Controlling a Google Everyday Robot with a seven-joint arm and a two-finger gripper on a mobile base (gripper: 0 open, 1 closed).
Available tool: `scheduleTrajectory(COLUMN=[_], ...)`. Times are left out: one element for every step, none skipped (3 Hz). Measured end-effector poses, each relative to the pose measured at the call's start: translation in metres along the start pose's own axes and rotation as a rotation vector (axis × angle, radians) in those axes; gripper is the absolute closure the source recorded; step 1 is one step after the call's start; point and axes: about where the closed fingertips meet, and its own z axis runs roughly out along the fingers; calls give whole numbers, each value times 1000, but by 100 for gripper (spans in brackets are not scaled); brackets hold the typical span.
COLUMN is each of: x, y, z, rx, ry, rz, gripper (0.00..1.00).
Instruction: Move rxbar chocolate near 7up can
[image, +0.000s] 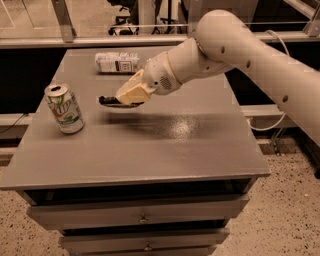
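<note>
The 7up can (64, 108), white and green with a silver top, stands upright near the left edge of the grey table (165, 150). My gripper (126, 97) is over the middle-left of the table, to the right of the can. It is shut on the rxbar chocolate (109, 101), a dark flat bar that sticks out leftward from the pale fingers (133, 92) and hangs a little above the tabletop. A gap of bare table lies between the bar's left end and the can.
A clear plastic bottle with a white label (118, 62) lies on its side at the back of the table. My white arm (240, 55) reaches in from the right. Drawers (142, 217) are below the front edge. A glass partition stands behind.
</note>
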Motion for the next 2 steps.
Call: scheduleTrajectory(x=[-3,-3], y=[18,30], z=[17,33], rx=[-26,-40], ry=[-16,-21], rz=[-2,-4], gripper=[87,64])
